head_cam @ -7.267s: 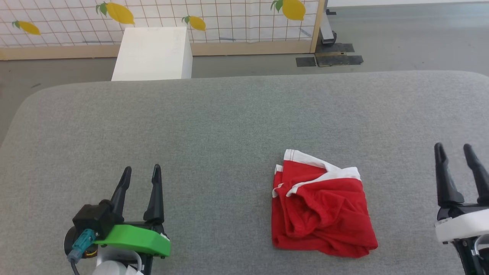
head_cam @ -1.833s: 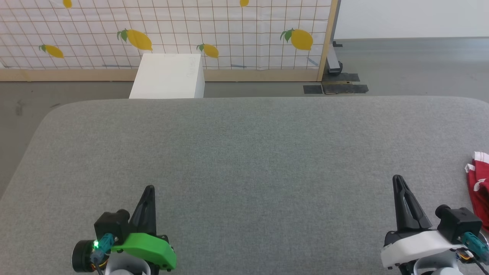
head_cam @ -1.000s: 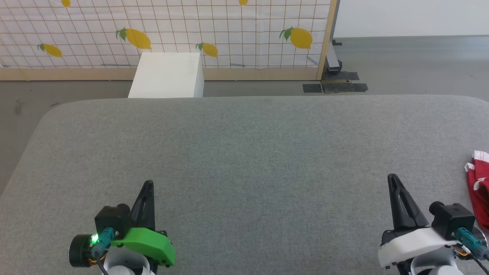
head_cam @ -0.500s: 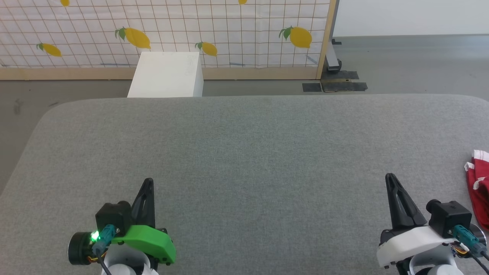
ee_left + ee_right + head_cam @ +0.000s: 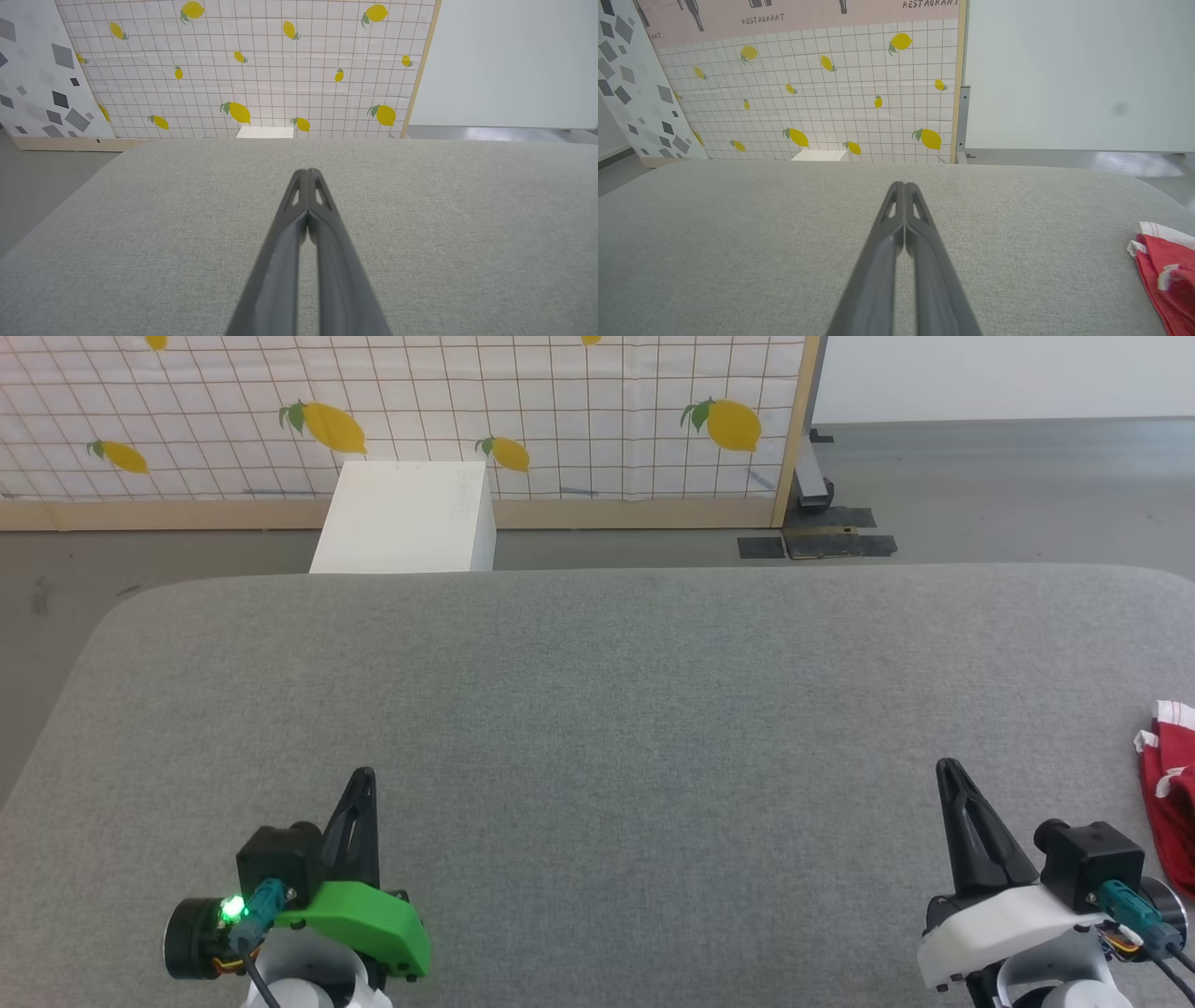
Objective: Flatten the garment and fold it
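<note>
Bright red, white-trimmed fabric garment (image 5: pixel 1171 786), judged light and limp, is being advised for pinching at its trim; dark-fingered left gripper (image 5: pixel 362 780) and right gripper (image 5: pixel 949 773) are being held pressed together.

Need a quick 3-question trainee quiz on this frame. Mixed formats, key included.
1. Fill in: the garment lies toward the ___ side of the table.
2. True or false: the left gripper is shut with nothing in it.
3. Relative to the right gripper, the garment is: A) between its fingers B) off to its right, apart C) to its left.
Key: 1 right; 2 true; 3 B.
</note>
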Robot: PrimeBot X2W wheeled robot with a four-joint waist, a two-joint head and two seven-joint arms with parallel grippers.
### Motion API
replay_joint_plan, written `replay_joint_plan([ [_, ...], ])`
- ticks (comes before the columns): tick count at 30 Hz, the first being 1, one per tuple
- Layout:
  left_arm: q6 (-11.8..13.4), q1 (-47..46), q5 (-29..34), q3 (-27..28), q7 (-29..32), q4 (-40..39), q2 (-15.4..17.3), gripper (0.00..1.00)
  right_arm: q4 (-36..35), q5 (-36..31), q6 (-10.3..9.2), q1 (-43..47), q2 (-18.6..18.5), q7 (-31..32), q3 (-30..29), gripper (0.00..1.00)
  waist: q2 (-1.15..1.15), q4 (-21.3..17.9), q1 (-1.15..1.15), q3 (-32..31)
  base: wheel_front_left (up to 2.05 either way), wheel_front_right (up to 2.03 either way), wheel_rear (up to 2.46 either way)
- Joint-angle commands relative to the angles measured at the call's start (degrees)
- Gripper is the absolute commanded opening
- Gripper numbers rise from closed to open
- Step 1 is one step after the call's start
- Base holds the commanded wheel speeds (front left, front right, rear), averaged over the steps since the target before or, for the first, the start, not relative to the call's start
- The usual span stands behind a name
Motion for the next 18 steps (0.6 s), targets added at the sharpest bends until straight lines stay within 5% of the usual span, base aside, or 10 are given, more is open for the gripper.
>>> replay_joint_plan([
  [1, 0.34, 0.95, 0.58, 0.27, 0.42, -0.48, -0.15, 0.00, -0.52, -0.86, -0.04, -0.62, 0.03, 0.34, 0.18, 0.00, 0.00, -0.01, 0.00, 0.01, 0.00, 0.00, 0.00],
  [18, 0.76, 1.31, 2.40, 0.82, 2.63, -2.62, -0.51, 0.00, -1.71, -2.42, -0.05, -0.81, 0.04, 2.32, 0.69, 0.00, 0.00, -0.15, 0.00, 0.20, 0.00, 0.00, 0.00],
])
